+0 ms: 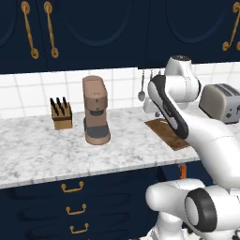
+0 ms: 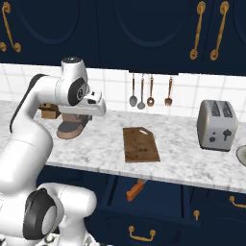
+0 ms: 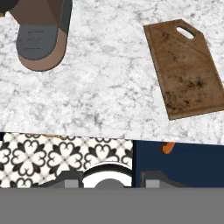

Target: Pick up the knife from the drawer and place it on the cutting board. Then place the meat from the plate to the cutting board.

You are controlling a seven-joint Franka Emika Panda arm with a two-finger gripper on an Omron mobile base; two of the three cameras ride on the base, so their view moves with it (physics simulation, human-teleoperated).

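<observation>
The knife's orange handle [image 2: 135, 190] sticks up out of the open navy drawer [image 2: 144, 211] below the counter edge; it also shows as an orange tip [image 3: 167, 147] and in the left base view [image 1: 183, 170]. The blade is hidden. The dark-brown cutting board [image 2: 140, 144] lies bare on the marble counter, seen too at the upper right of the hand view [image 3: 183, 68]. My gripper [image 3: 112, 183] hovers above the counter's front edge, left of the board, open, with nothing between its fingertips. A sliver of the plate's pale rim [image 2: 242, 156] shows at the far right; the meat is out of view.
A brown coffee machine [image 2: 72, 126] stands left of the board, with a knife block [image 1: 61, 114] further left. A silver toaster [image 2: 217, 125] sits right of the board. Spoons and ladles [image 2: 150, 91] hang on the tiled wall. Narrower drawers [image 1: 75, 206] are shut.
</observation>
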